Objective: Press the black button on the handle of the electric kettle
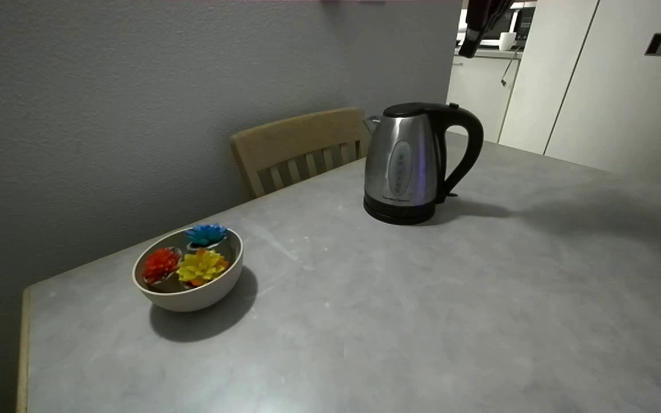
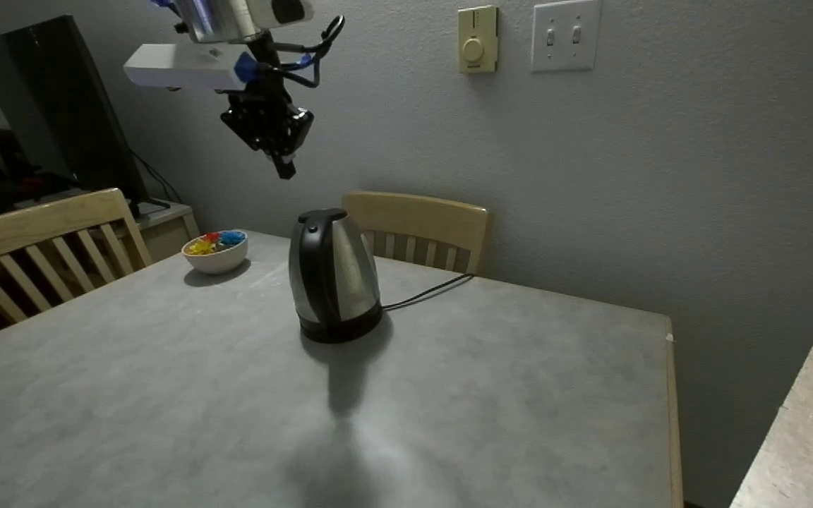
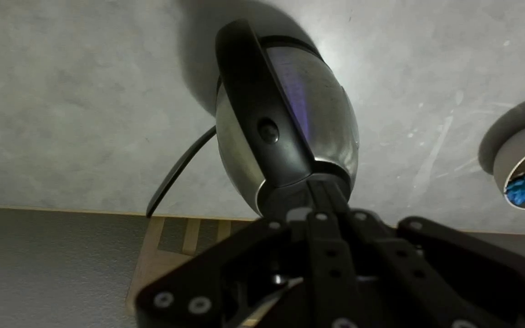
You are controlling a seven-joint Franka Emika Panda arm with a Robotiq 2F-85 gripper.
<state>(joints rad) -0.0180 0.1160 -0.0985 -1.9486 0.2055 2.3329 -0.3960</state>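
We see the gripper (image 2: 284,171), jaws together and holding nothing, hanging above and apart from the electric kettle (image 1: 404,163), which stands on the bench (image 1: 376,321) with the black button (image 3: 268,130) atop its handle (image 3: 249,82).

The arm (image 2: 265,10) shows a silvery cylinder (image 2: 214,21) above a white oblong housing (image 2: 181,65) with a blue patch (image 2: 245,68) at one end; black cables (image 2: 317,70) loop alongside. The gripper (image 2: 285,169) is glossy black and angular, its linkages (image 3: 217,269) dotted with pale round screws (image 3: 199,305).
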